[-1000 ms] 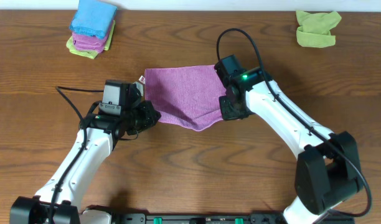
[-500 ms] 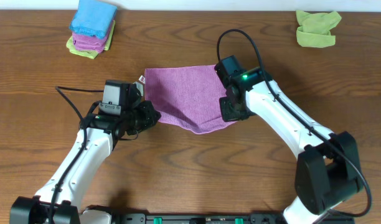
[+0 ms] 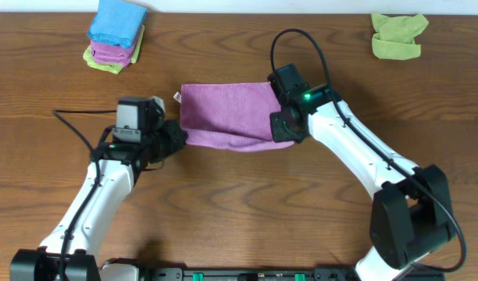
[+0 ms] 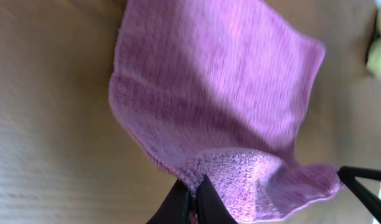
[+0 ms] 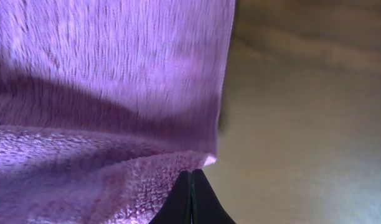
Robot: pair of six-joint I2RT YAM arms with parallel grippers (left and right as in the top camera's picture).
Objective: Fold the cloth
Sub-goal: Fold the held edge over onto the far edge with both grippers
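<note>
The purple cloth (image 3: 227, 113) lies in the middle of the table with its near edge lifted and doubled back over the rest. A small white tag (image 3: 176, 97) sticks out at its far left corner. My left gripper (image 3: 179, 134) is shut on the cloth's near left corner, and my right gripper (image 3: 284, 129) is shut on its near right corner. In the left wrist view the cloth (image 4: 221, 81) spreads away from the pinched jaws of that gripper (image 4: 193, 186). The right wrist view shows the cloth (image 5: 103, 81) with the right gripper (image 5: 192, 177) pressed together on its fluffy hem.
A stack of folded cloths (image 3: 114, 35), blue on top of purple and lime green, sits at the far left. A crumpled lime-green cloth (image 3: 399, 35) lies at the far right. Bare wooden table (image 3: 247, 203) runs in front of the purple cloth.
Both grippers have carried the cloth's near edge toward the far side. The sagging point in the middle has pulled up into a straighter folded edge.
</note>
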